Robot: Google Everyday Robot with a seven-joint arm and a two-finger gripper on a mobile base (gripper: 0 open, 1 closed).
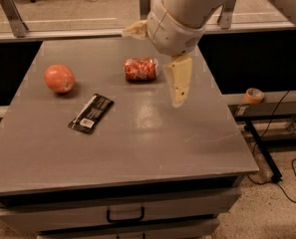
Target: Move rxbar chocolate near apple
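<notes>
The rxbar chocolate [91, 113], a flat black wrapper bar with a white stripe and a small white label, lies on the grey table [137, 143] at the left of middle. The apple [59, 78], round and red-orange, sits a short way up and left of it, apart from it. My gripper [151, 68] hangs raised above the table's right-of-middle part, well to the right of the bar. It is open and empty, with one cream finger [178, 81] pointing down and the other [135, 30] spread out to the left.
An orange-red shiny can [141, 68] lies on its side near the table's back middle, just below the gripper. The table has a drawer with a handle [125, 215] at the front. A roll of tape [254, 94] rests on a ledge to the right.
</notes>
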